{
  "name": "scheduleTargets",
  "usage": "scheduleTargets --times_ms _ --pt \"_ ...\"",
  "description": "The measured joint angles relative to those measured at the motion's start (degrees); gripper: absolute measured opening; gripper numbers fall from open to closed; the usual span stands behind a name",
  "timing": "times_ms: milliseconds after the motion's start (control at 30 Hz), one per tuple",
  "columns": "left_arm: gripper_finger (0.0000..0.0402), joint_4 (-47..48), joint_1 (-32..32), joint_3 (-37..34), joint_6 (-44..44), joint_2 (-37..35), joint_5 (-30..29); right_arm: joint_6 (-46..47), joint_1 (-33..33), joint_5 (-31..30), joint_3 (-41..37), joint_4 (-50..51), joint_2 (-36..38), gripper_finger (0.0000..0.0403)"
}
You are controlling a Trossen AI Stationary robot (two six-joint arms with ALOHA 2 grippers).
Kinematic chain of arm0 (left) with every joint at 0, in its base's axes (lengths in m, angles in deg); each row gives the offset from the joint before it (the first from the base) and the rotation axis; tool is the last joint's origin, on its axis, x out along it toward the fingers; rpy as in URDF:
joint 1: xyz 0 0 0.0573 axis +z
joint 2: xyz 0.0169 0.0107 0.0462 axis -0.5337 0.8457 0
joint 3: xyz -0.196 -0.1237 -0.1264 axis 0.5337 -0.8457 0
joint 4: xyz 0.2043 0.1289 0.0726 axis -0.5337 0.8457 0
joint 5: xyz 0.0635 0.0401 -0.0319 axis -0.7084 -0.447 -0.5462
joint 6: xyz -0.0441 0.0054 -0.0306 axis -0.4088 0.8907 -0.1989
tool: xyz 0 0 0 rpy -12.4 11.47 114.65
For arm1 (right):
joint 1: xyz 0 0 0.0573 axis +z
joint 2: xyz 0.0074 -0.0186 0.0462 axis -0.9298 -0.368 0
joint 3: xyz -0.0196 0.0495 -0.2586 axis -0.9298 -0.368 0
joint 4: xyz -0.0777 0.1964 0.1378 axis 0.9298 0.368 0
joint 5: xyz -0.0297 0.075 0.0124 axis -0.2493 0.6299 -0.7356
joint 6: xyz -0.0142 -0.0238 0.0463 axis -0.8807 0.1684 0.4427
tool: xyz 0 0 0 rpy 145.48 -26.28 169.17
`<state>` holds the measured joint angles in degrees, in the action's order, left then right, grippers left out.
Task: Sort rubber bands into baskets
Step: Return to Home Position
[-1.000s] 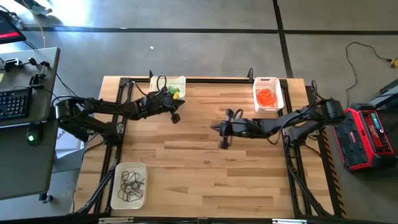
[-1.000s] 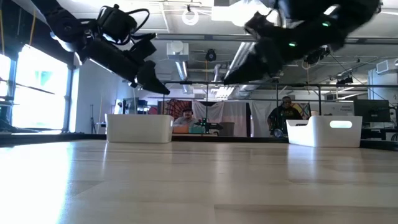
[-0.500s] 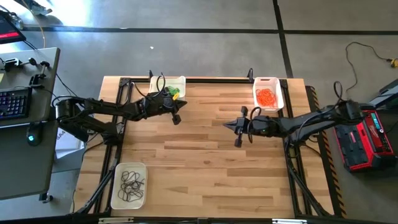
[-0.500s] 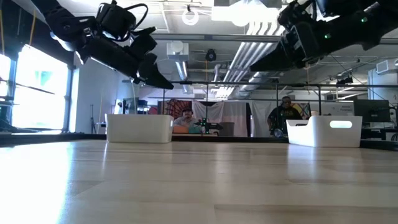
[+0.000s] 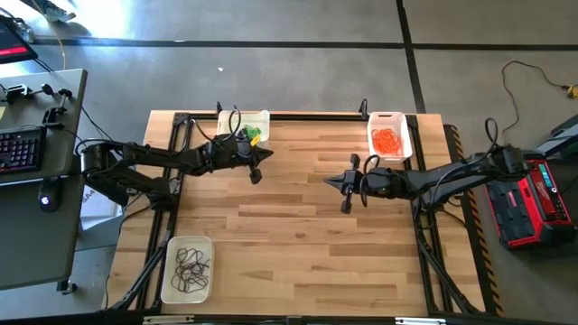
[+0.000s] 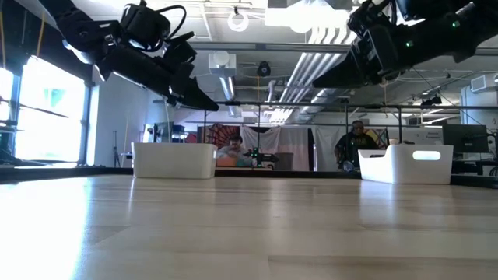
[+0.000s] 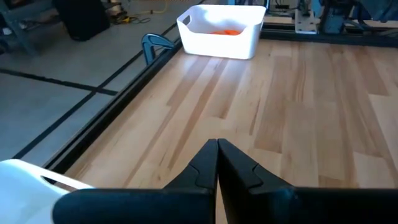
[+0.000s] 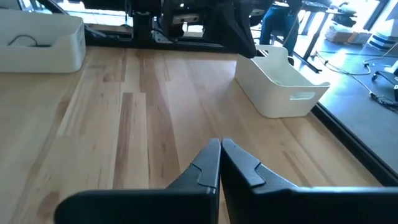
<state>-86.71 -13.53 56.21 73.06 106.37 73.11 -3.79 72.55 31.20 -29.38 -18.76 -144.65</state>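
Observation:
Three white baskets stand on the wooden table. One at the far left (image 5: 251, 126) holds green rubber bands (image 5: 255, 135). One at the far right (image 5: 389, 135) holds orange rubber bands (image 5: 387, 141). One at the near left (image 5: 187, 268) holds dark rubber bands (image 5: 191, 267). My left gripper (image 5: 267, 153) hangs shut and empty just off the green basket's near right corner. My right gripper (image 5: 330, 181) hangs shut and empty over the table's middle, on the near left side of the orange basket. Both are well above the table in the low view, with the left gripper (image 6: 215, 106) and the right gripper (image 6: 317, 84) pointing toward each other.
Bare wood lies between and in front of both grippers (image 5: 298, 235). A black frame rail (image 5: 307, 116) runs along the far edge. Beyond the table stand a desk with a keyboard (image 5: 23, 149) at the left and a red case (image 5: 533, 194) at the right. People sit in the room behind (image 6: 358, 148).
My right gripper has drawn back toward the table's right edge, staying shut and empty, then held still. My left gripper has stayed where it was and tipped its fingertips a little upward and toward the near edge.

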Motion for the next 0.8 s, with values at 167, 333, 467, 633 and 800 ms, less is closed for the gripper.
scheduleTargets --times_ms 167,333,467,633,800 --pt "0.0012 0.34 -0.38 0.00 -1.70 0.00 -0.62 0.40 0.02 -2.98 0.00 -0.20 -0.02 0.0000" --pt "0.0027 3.03 -1.96 0.02 -1.88 0.00 -7.04 1.03 0.02 -6.97 0.00 -0.14 0.10 0.0000" --pt "0.0023 5.38 -4.01 0.02 -0.39 0.02 -10.70 0.47 0.02 -6.97 0.00 0.56 1.35 0.0000" --pt "0.0012 5.22 -6.20 0.02 -0.65 -0.94 -8.81 -2.21 0.02 -6.95 0.02 5.19 5.33 0.0000" --pt "0.0007 5.05 -6.47 0.02 -1.35 -3.64 -2.95 -3.05 -0.86 -1.70 0.02 10.63 10.71 0.0000"
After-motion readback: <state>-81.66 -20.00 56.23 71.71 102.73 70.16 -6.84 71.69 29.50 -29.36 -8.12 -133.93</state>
